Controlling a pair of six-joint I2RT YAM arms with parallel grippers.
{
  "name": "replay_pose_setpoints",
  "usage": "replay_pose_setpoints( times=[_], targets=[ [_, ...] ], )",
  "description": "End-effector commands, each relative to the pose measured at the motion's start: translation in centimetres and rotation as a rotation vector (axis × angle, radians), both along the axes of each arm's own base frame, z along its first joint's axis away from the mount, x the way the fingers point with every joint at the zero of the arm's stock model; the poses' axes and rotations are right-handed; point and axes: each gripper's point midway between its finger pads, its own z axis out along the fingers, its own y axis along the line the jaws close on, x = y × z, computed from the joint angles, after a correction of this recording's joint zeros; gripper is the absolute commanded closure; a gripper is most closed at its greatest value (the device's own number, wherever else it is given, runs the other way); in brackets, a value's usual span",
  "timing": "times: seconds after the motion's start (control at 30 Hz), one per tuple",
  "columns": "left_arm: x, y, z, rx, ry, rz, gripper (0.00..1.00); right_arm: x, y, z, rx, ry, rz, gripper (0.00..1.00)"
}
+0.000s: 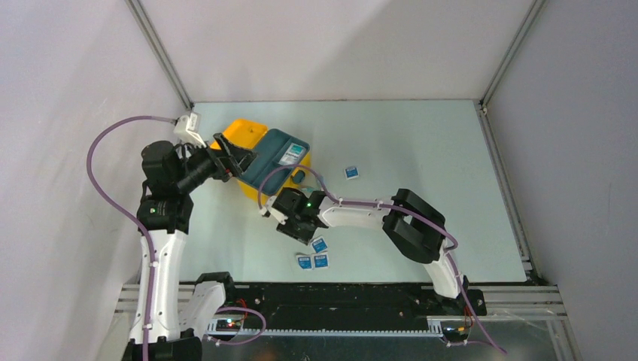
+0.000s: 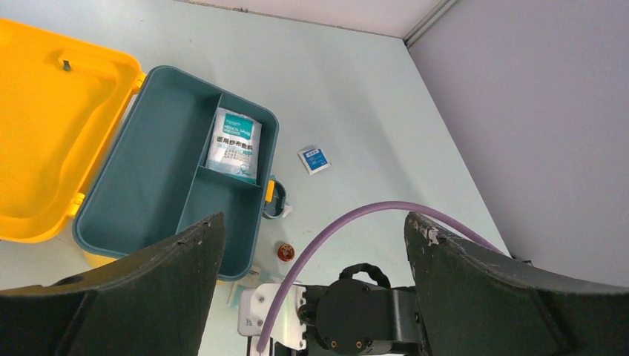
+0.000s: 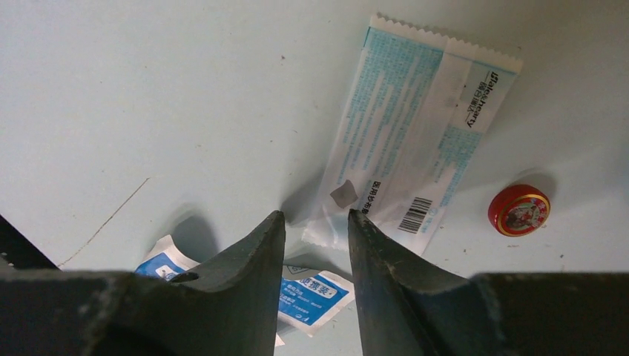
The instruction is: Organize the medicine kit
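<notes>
- The pale tabletop (image 1: 421, 150) carries everything.
- The medicine kit (image 1: 244, 135) sits in the upper left of the top view, just beside the left arm. It lies open, with the yellow lid flat toward the upper left. The teal tray (image 2: 156, 193) faces up, and its latch side points to the lower right. The long axis runs roughly lower left to upper right.
- It looks like stiff, smooth plastic, light while nearly empty, so it probably slides if nudged. The best hold is likely the tray-side rim or the lid's free edge, since the hinged lid will swing.
- The left tool (image 2: 313, 222) hangs above the kit, spread wide and holding nothing.
- The right tool (image 3: 315, 219) is low at centre frame, its jaws narrowly parted. They straddle a corner of the long packet (image 3: 415, 133) and are not visibly clamped on it.
- A gauze packet (image 2: 234, 144) fills one tray compartment.
- Blue sachets (image 3: 311, 293) lie under the right tool.
- A red tin (image 3: 519, 210) sits to the right of the long packet.
</notes>
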Motion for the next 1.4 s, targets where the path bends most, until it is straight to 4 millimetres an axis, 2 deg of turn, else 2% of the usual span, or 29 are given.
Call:
replay_pose_setpoints(
  times=[0.0, 0.1, 0.27, 0.37, 0.6, 0.73, 0.83, 0.97, 1.03, 1.17, 1.27, 1.37],
  targets=[
    [-0.2, -0.1, 0.5, -0.012, -0.032, -0.014, 0.06, -0.6, -0.6, -2.5, -0.038, 0.078, -0.028, 0.6],
    [-0.3, -0.2, 0.6, -0.013, -0.037, -0.019, 0.07, -0.8, -0.6, -2.2, -0.04, 0.062, -0.021, 0.6],
    [-0.3, -0.2, 0.7, -0.015, -0.038, -0.027, 0.08, -0.7, 0.2, 1.6, 0.014, -0.026, 0.006, 0.54],
    [-0.2, -0.3, 0.6, -0.019, -0.033, -0.031, 0.08, -0.2, 0.0, 3.0, 0.023, -0.073, 0.003, 0.5],
    [0.0, -0.4, 0.8, -0.025, -0.038, -0.037, 0.08, 0.4, -1.4, 1.1, -0.02, -0.058, -0.024, 0.42],
    [-0.1, -0.4, 0.9, -0.027, -0.04, -0.039, 0.08, 1.1, -2.1, -0.5, -0.029, 0.033, -0.075, 0.41],
    [-0.1, -0.4, 0.9, -0.03, -0.039, -0.041, 0.08, 1.3, -2.5, -1.7, -0.038, 0.091, -0.099, 0.47],
    [-0.1, -0.3, 0.9, -0.031, -0.041, -0.039, 0.08, 1.0, -2.7, -2.4, -0.036, 0.131, -0.099, 0.63],
    [0.0, -0.3, 0.9, -0.029, -0.041, -0.036, 0.08, 0.9, -2.7, -2.0, -0.03, 0.126, -0.095, 0.75],
    [0.3, 0.1, 0.8, -0.009, -0.051, -0.021, 0.1, 0.9, -3.1, 0.3, -0.002, 0.089, -0.08, 0.9],
    [0.7, 0.2, 1.1, 0.058, -0.098, -0.03, 0.12, -0.1, -3.9, 3.0, 0.04, 0.076, -0.043, 0.93],
    [0.9, -0.4, 1.7, 0.161, -0.177, -0.092, 0.12, -2.1, -4.4, 5.0, 0.105, 0.129, 0.046, 0.96]
  ],
)
